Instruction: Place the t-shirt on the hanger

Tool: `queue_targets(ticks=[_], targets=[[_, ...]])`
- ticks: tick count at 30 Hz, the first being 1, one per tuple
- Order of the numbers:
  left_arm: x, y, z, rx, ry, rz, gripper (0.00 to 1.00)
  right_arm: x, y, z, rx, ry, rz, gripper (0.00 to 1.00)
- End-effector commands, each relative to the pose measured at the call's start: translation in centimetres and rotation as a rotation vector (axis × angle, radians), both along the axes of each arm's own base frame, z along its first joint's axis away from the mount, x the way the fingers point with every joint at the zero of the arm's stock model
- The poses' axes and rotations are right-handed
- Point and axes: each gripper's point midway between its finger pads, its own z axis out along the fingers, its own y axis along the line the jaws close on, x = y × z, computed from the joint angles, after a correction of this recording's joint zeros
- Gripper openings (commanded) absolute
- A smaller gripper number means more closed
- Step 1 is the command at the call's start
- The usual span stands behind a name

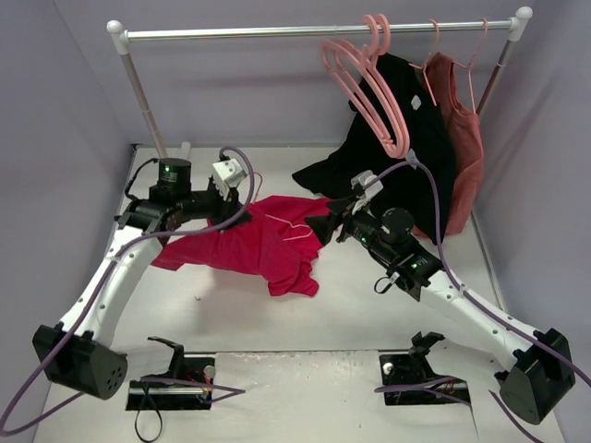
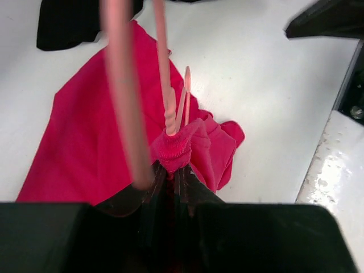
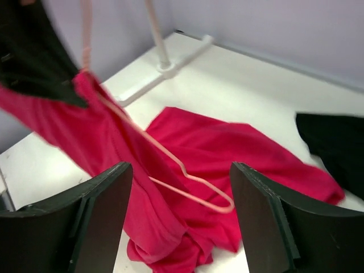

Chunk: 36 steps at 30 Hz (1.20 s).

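Note:
The crimson-pink t-shirt (image 1: 263, 247) hangs partly lifted, its lower part crumpled on the table. My left gripper (image 1: 224, 210) is shut on its bunched collar (image 2: 177, 149), where the light-pink hanger's twisted neck (image 2: 170, 111) comes out. The hanger's hook is a blur close to the left wrist camera. The hanger's thin frame (image 3: 196, 187) runs down under the fabric, and one end loop sticks out over the shirt (image 3: 239, 151). My right gripper (image 3: 182, 219) is open and empty, just right of the shirt (image 1: 329, 227), with the hanger's end between its fingers.
A clothes rail (image 1: 314, 31) spans the back. On it hang several spare pink hangers (image 1: 369, 83), a black shirt (image 1: 411, 138) and a rust-red top (image 1: 464, 129). The black shirt's hem lies on the table (image 3: 335, 148). The rack's foot (image 3: 170, 68) stands at the back left.

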Motion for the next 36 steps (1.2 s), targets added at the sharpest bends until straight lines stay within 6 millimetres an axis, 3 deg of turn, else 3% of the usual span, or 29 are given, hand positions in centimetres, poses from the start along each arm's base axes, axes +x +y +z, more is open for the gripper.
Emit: queue_targets(ticks=[1, 7, 8, 10, 12, 15, 19, 27, 36], targets=[[0.9, -0.2, 3.0, 0.066, -0.235, 0.089, 0.0, 1.7, -2.2, 1.0, 0.022, 0.088, -0.177, 0.7], [-1.0, 0.1, 1.8, 0.151, -0.317, 0.133, 0.0, 1.5, -1.1, -3.9, 0.059, 0.354, -0.192, 0.46], [-1.2, 0.3, 2.4, 0.135, -0.338, 0.147, 0.0, 1.4, -0.8, -4.5, 0.067, 0.384, -0.19, 0.42], [-1.3, 0.7, 2.4, 0.128, -0.343, 0.179, 0.0, 1.2, -0.2, -6.2, 0.091, 0.459, -0.192, 0.39], [-1.8, 1.0, 2.8, 0.1, -0.365, 0.2, 0.0, 0.9, 0.4, -7.1, 0.098, 0.497, -0.187, 0.39], [-2.3, 1.5, 3.6, 0.058, -0.385, 0.238, 0.0, 0.8, 0.8, -8.7, 0.11, 0.551, -0.207, 0.47], [-4.4, 1.3, 4.3, -0.004, -0.373, 0.204, 0.0, 0.6, 1.2, -10.5, 0.102, 0.6, -0.2, 0.48], [-5.7, 1.5, 2.3, -0.039, -0.325, 0.216, 0.0, 0.0, 3.2, -13.7, 0.124, 0.688, -0.145, 0.47], [-6.3, 1.0, 2.0, -0.073, -0.313, 0.189, 0.0, -0.2, 5.2, -14.0, 0.152, 0.713, -0.08, 0.48]])
